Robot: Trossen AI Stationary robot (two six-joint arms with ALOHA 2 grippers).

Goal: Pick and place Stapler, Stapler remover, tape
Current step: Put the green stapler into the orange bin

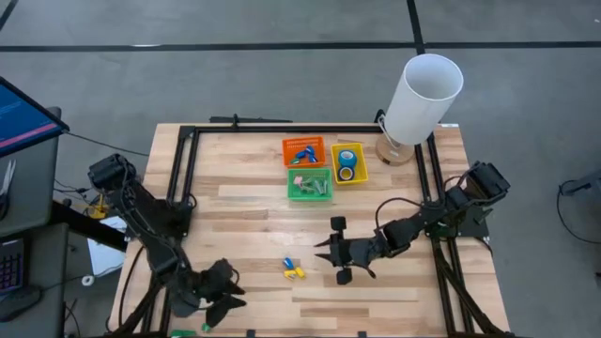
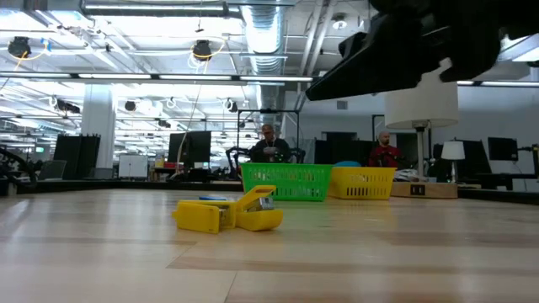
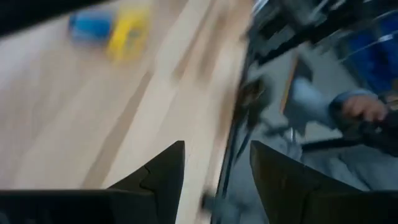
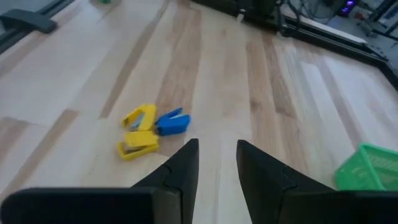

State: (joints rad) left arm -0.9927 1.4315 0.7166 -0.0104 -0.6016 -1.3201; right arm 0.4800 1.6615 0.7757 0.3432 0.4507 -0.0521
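Two small yellow plastic staplers (image 4: 138,132) and a small blue plastic stapler (image 4: 171,122) are clustered on the bare wood of the pale wooden tabletop (image 1: 254,216), toward its near edge and roughly midway between its side edges. In the right wrist view the three bodies fan outward from one another, touching or nearly so; their exact long axes are hard to judge from the blurred high view. A blue ring-shaped roll of tape (image 1: 346,159) is seen lying flat in the small yellow plastic basket (image 1: 335,169) near the far edge, beside the orange basket (image 1: 302,142) and behind the green basket (image 1: 310,194).

The right gripper (image 1: 336,250) is held just beside the stapler cluster, on the side toward the right edge, its fingers parted by a narrow gap and nothing held between them. Its arm is stretched low from the right edge. The left gripper (image 1: 222,291) is moving quickly over the near-left part of the table, fingers apart and empty, arm folded.
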